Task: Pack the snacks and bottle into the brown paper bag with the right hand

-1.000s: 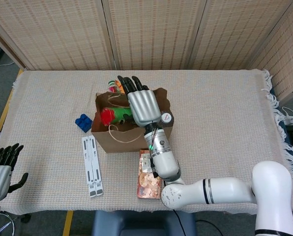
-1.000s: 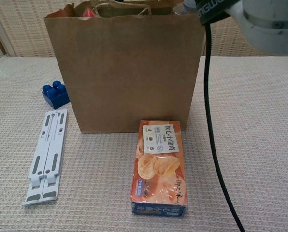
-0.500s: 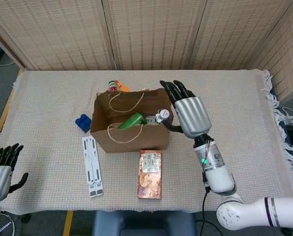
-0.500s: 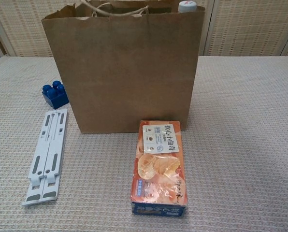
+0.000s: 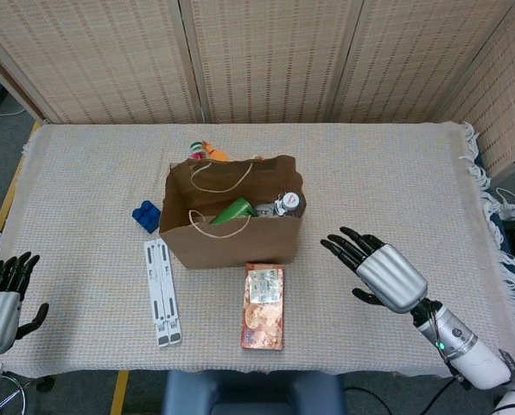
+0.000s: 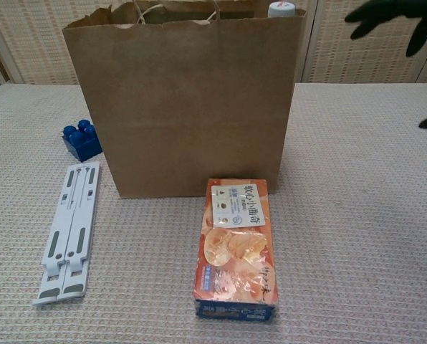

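Observation:
The brown paper bag (image 5: 232,242) (image 6: 185,100) stands upright mid-table. Inside it lie a green snack pack (image 5: 232,210) and a bottle with a white cap (image 5: 287,203) (image 6: 281,8). An orange snack box (image 5: 263,305) (image 6: 237,247) lies flat on the cloth just in front of the bag. My right hand (image 5: 380,272) (image 6: 396,18) hovers to the right of the bag, fingers spread, holding nothing. My left hand (image 5: 0,303) hangs off the table's left front corner, empty with fingers apart.
A blue toy brick (image 5: 146,215) (image 6: 82,140) sits left of the bag. A white folding stand (image 5: 161,291) (image 6: 66,229) lies in front of it. A colourful item (image 5: 205,152) rests behind the bag. Woven screens stand behind the table.
My right hand has left the bag's mouth and swung down and to the right, empty. The green pack and bottle stay in the bag.

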Controlling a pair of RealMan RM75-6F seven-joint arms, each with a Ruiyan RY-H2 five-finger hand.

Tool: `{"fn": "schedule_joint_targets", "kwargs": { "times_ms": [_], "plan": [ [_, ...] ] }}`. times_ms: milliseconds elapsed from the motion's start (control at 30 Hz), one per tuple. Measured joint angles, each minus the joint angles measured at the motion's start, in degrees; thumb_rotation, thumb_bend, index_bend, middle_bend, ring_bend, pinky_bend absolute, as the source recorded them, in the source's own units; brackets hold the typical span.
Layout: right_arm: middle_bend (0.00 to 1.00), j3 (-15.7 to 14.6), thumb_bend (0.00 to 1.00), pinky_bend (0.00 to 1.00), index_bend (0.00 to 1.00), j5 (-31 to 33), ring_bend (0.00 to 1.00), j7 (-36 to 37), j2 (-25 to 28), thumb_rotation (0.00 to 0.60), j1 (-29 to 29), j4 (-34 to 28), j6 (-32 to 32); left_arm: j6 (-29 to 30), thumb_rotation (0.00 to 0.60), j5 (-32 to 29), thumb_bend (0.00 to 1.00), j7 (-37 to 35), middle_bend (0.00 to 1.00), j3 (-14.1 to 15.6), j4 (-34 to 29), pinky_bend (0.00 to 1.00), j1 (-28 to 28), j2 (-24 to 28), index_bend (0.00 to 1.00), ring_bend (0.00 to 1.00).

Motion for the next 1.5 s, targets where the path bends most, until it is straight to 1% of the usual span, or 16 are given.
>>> {"fn": "schedule_joint_targets", "kwargs": {
  "times_ms": [67, 133, 200, 300, 333, 400, 567, 633, 767, 867, 1033, 1300, 1500],
  "plan": [
    [0.07, -1.05, 0.04, 0.25, 0.00, -3.97, 0.01, -1.12, -0.10, 0.600, -0.12, 3.09, -1.35, -0.04, 0.600, -0.01, 0.35, -0.02, 0.00, -0.01, -0.02, 0.00, -0.01, 0.01, 0.02, 0.00],
    [0.04, -1.09, 0.01, 0.22, 0.00, -5.52, 0.00, -3.44, -0.43, 0.600, 0.27, 3.98, -2.64, -0.11, 0.600, -0.03, 0.35, -0.17, 0.00, -0.02, -0.03, 0.00, -0.03, 0.05, 0.02, 0.00],
    [0.02, -0.63, 0.00, 0.20, 0.00, -6.31, 0.00, -7.32, -1.05, 0.600, 1.20, 3.96, -4.75, -0.19, 0.600, -0.03, 0.35, -0.34, 0.00, -0.01, -0.01, 0.00, -0.04, 0.10, 0.02, 0.00],
    [0.00, 0.86, 0.00, 0.18, 0.00, -6.98, 0.00, -14.90, -2.70, 0.600, 3.44, 3.51, -9.21, -0.33, 0.600, -0.04, 0.35, -0.74, 0.00, 0.00, 0.03, 0.00, -0.08, 0.20, 0.02, 0.00],
    [0.00, 1.22, 0.00, 0.18, 0.00, -7.05, 0.00, -16.38, -3.13, 0.600, 3.97, 3.41, -10.21, -0.38, 0.600, -0.01, 0.35, -0.94, 0.00, 0.01, 0.07, 0.00, -0.09, 0.25, 0.02, 0.00],
    [0.00, 2.58, 0.00, 0.17, 0.00, -7.12, 0.00, -21.22, -5.06, 0.600, 6.06, 3.06, -14.12, -0.46, 0.600, 0.06, 0.35, -1.26, 0.00, 0.04, 0.12, 0.00, -0.12, 0.34, 0.02, 0.00],
    [0.00, 5.43, 0.00, 0.15, 0.00, -6.20, 0.00, -28.65, -11.44, 0.600, 11.75, 2.73, -24.37, -0.76, 0.600, 0.28, 0.35, -2.13, 0.00, 0.14, 0.34, 0.00, -0.22, 0.59, 0.02, 0.00],
    [0.00, 6.11, 0.00, 0.14, 0.00, -5.59, 0.00, -30.95, -13.82, 0.600, 13.57, 2.92, -27.62, -0.89, 0.600, 0.39, 0.35, -2.43, 0.00, 0.21, 0.39, 0.00, -0.27, 0.71, 0.02, 0.00],
    [0.00, 7.26, 0.00, 0.12, 0.00, -2.68, 0.00, -35.25, -18.90, 0.600, 16.50, 4.05, -33.20, -1.07, 0.600, 0.56, 0.35, -2.98, 0.00, 0.32, 0.42, 0.00, -0.32, 0.93, 0.02, 0.00],
    [0.00, 7.77, 0.00, 0.12, 0.00, -0.05, 0.00, -37.21, -21.28, 0.600, 17.54, 4.95, -35.40, -1.13, 0.600, 0.60, 0.35, -3.10, 0.00, 0.35, 0.43, 0.00, -0.34, 1.00, 0.02, 0.00],
    [0.00, 7.99, 0.00, 0.10, 0.00, 2.05, 0.00, -39.29, -22.80, 0.600, 18.19, 6.01, -36.95, -1.26, 0.600, 0.61, 0.35, -3.30, 0.00, 0.38, 0.40, 0.00, -0.39, 1.09, 0.02, 0.00],
    [0.00, 8.07, 0.00, 0.09, 0.00, 11.32, 0.00, -44.65, -28.21, 0.600, 20.24, 9.81, -41.64, -1.40, 0.600, 0.63, 0.35, -3.63, 0.00, 0.45, 0.32, 0.00, -0.42, 1.26, 0.02, 0.00],
    [0.00, 7.70, 0.00, 0.09, 0.00, 16.54, 0.00, -48.65, -33.63, 0.600, 21.82, 14.24, -41.55, -1.58, 0.600, 0.76, 0.35, -4.08, 0.00, 0.53, 0.35, 0.00, -0.49, 1.44, 0.02, 0.00]
  ]
}}
